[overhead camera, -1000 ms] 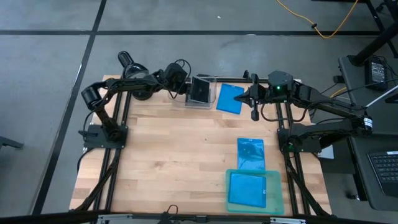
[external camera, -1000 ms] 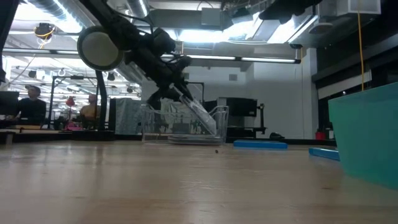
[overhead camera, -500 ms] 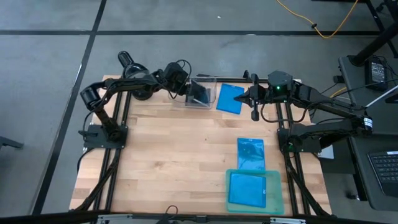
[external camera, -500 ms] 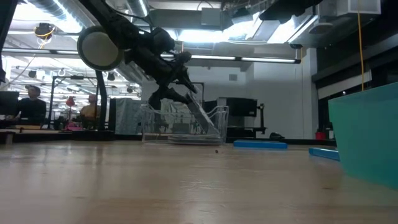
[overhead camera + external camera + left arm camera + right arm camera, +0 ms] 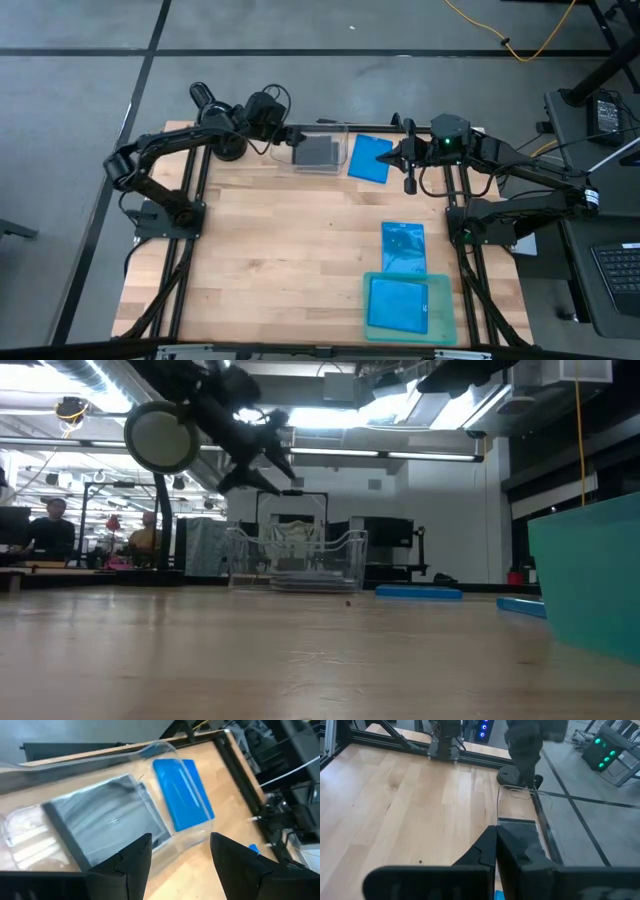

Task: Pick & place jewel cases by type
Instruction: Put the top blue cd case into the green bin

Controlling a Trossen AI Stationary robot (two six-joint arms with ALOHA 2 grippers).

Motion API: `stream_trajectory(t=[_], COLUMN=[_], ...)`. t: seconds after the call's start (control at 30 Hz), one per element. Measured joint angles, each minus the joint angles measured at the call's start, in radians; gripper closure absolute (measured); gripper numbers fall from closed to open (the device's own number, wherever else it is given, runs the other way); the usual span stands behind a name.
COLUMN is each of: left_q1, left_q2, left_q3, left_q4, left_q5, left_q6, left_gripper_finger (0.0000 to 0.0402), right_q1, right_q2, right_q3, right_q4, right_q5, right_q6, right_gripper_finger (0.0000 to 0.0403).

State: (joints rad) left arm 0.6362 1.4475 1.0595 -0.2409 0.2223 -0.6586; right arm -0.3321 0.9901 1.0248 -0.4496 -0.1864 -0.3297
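Observation:
A dark grey jewel case [image 5: 318, 151] lies flat inside the clear bin [image 5: 340, 128] at the table's far edge; it also shows in the left wrist view [image 5: 107, 827]. My left gripper [image 5: 281, 133] hangs open above the bin's left side [image 5: 180, 865] and touches nothing. One blue jewel case [image 5: 370, 158] lies flat on the table just right of the bin. Another blue case [image 5: 403, 246] lies on the table just beyond the teal tray [image 5: 445, 320], and a third [image 5: 398, 303] lies in that tray. My right gripper [image 5: 409, 182] is shut and empty, raised at the far right.
Black frame rails [image 5: 190, 250] run along the table's left and right sides. In the low view the teal tray's wall [image 5: 590, 570] stands close at the right. Bare wood [image 5: 280, 250] spreads across the middle and near left.
My left gripper has opened and let go of the dark grey case, then risen and drawn back toward the table's far left corner. The case, which stood tilted in the bin, has dropped and now lies flat on the bin's floor.

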Motion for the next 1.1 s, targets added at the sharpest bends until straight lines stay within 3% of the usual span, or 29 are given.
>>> stream_trajectory(t=[0.37,0.6,0.73,1.1], left_q1=[-0.164,-0.298,-0.349,-0.403], left_q2=[-0.148,-0.164,-0.164,-0.164], left_q3=[0.000,0.000,0.000,0.000], left_q4=[-0.003,-0.003,-0.003,-0.003], left_q5=[-0.177,-0.323,-0.373,-0.401], left_q6=[0.000,0.018,0.018,0.019], left_gripper_finger=[0.0208,0.0208,0.0208,0.0208], right_q1=[-0.090,-0.153,-0.189,-0.228], right_q2=[0.097,0.329,0.480,0.728], right_q3=[0.000,0.000,-0.001,-0.001], right_q4=[-0.005,-0.001,0.027,0.017], right_q5=[-0.001,0.002,0.059,0.089], right_q6=[0.006,0.012,0.063,0.171], right_gripper_finger=[0.0391,0.0391,0.0391,0.0391])
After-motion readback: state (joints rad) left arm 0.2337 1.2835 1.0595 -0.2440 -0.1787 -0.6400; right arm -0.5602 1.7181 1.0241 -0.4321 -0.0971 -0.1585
